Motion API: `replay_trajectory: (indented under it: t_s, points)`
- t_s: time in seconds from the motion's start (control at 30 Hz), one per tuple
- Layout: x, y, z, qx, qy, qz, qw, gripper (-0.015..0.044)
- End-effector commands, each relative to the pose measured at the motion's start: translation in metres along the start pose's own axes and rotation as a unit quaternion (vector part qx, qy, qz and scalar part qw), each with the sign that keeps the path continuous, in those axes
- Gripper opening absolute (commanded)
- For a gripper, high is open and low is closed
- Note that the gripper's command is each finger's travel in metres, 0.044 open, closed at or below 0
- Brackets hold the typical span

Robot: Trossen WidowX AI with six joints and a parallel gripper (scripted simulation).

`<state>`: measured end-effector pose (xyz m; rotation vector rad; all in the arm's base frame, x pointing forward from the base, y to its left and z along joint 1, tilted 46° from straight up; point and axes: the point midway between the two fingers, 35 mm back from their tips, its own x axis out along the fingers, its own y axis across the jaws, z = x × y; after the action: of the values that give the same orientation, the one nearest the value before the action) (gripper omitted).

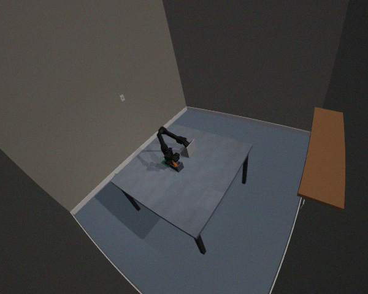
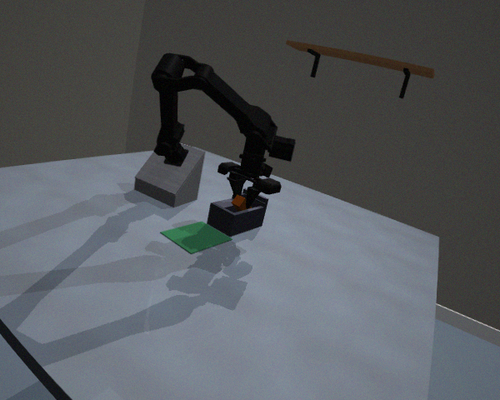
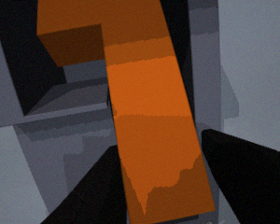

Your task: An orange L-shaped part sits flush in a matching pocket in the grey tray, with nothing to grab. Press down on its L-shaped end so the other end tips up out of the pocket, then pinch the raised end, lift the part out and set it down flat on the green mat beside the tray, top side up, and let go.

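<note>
The orange L-shaped part point(image 1: 175, 164) point(image 2: 238, 202) point(image 3: 149, 93) is tilted in the grey tray point(image 2: 220, 218) point(image 3: 206, 84). Its straight end is raised and shows above the rim; its L-shaped end is down in the pocket. My gripper point(image 2: 241, 202) point(image 3: 161, 147) points down over the tray, its fingers part-open on either side of the raised end. In the wrist view the left finger meets the part's edge, and a thin gap shows at the right finger. The green mat point(image 1: 164, 162) point(image 2: 179, 234) lies flat beside the tray.
The arm's grey wedge-shaped base point(image 1: 191, 149) point(image 2: 190, 185) stands behind the mat and tray on the table point(image 1: 190, 196) point(image 2: 327, 279). The tray walls rise close around the fingers. A wooden shelf point(image 1: 325, 158) point(image 2: 362, 57) is on the wall, away from the arm.
</note>
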<state>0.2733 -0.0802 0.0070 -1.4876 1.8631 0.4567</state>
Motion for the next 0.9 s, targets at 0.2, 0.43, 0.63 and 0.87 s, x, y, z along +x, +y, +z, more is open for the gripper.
replay_trajectory:
  t_s: [0.2, 0.43, 0.63, 0.87]
  points:
    - [0.0, 0.0, 0.0, 0.001, 0.0, 0.0, 1.0, 0.0102]
    - [0.0, 0.0, 0.0, 0.001, 0.0, 0.0, 1.0, 0.0]
    - [-0.005, 0.0, 0.0, 0.0, 0.0, 0.0, 1.0, 0.0]
    - [-0.016, 0.0, 0.0, -0.001, 0.001, 0.0, 1.0, 0.0]
